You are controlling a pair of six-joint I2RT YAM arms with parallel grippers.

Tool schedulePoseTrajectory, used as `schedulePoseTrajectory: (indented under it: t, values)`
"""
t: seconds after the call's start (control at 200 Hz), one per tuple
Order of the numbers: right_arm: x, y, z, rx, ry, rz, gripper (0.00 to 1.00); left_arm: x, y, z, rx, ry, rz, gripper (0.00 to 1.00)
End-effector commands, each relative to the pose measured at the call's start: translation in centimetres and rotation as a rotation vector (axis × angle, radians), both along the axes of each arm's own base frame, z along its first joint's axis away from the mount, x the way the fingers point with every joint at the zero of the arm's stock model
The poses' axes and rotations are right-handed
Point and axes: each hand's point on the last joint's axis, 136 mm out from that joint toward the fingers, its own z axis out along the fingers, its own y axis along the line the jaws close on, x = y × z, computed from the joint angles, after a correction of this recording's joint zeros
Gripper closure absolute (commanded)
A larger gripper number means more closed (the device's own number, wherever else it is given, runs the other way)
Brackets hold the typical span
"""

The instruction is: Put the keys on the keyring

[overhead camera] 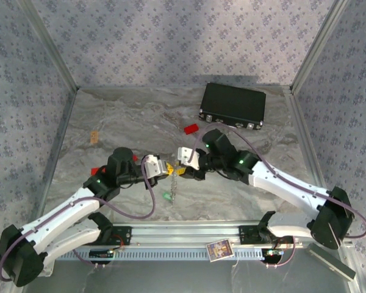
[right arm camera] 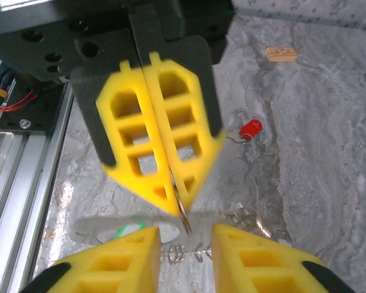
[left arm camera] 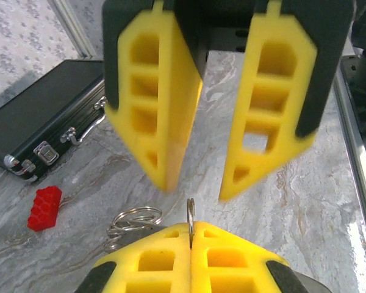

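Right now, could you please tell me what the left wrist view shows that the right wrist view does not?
Left wrist adds the black case and red block. Right wrist adds the red key and a small tan piece. Both share the left gripper shut on the keyring, facing the open right gripper.

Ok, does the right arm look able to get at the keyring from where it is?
Probably yes. The left gripper is shut on the keyring, holding it edge-on, and its free rim sticks out toward the right gripper, whose jaws stand open just in front with nothing between them.
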Motion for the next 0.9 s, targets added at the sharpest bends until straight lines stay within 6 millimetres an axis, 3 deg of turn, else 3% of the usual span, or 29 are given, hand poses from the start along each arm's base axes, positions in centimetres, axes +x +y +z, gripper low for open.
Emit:
schedulePoseTrajectory:
  t: [0.0,0.185,0.56,0.894]
  values:
    - [-0.4,-1.0,1.4,0.123,0.033,0.019,0.7,0.2,-0.1,2.3,-0.126,-0.037,0.035,1.0]
    - [-0.6,-1.7,0.2,0.132,0.029,0.012,0.74,-0.2,0.1,2.5,-0.173,-0.046,0.028,1.0]
    - [-0.7,0.5,0.2,0.133,0.006,0.05,0.74,-1.0,-0.2,2.2,-0.164,-0.037,-0.017,1.0]
    - [0.0,1.2,-0.2,0.113,-0.024,0.022,0.73,-1.4,-0.5,1.8,-0.148,-0.027,-0.045,1.0]
